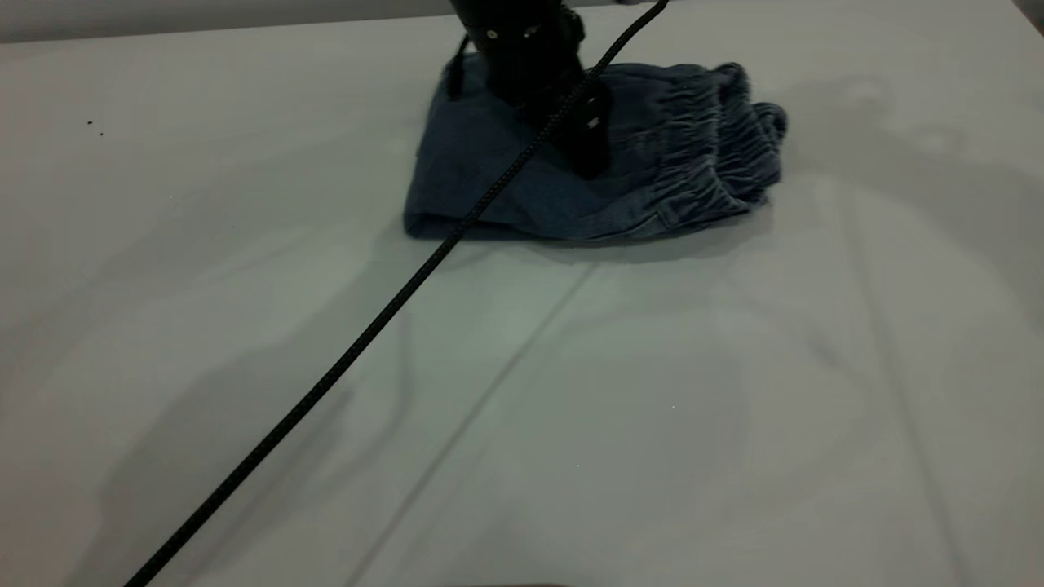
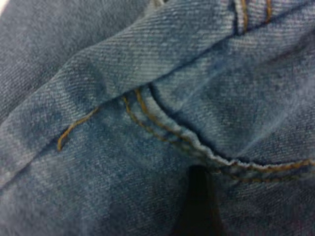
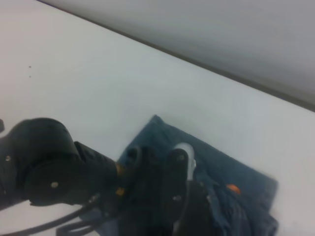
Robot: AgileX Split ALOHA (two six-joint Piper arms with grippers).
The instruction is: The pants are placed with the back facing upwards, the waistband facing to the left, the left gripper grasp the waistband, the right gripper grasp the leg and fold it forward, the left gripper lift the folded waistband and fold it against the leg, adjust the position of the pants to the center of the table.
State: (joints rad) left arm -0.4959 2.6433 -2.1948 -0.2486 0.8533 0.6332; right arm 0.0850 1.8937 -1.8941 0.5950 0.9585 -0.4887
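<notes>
The pants [image 1: 481, 175] lie folded into a compact blue denim bundle at the far middle of the table [image 1: 693, 408]. Their ruched waistband [image 1: 718, 143] sits on top along the bundle's right side. My left gripper [image 1: 583, 151] comes down from above and rests on the top of the bundle. Its wrist view is filled with denim [image 2: 123, 162], tan stitching and a pocket edge [image 2: 256, 167]. The right wrist view looks from farther off at the left gripper [image 3: 177, 172] on the pants [image 3: 236, 172]. The leg is folded in and I cannot pick it out.
A black braided cable [image 1: 367, 326] runs diagonally from the near left up across the pants to the left arm. A cable shadow [image 1: 506, 367] runs toward the front. The table's far edge [image 1: 204, 28] lies just behind the pants.
</notes>
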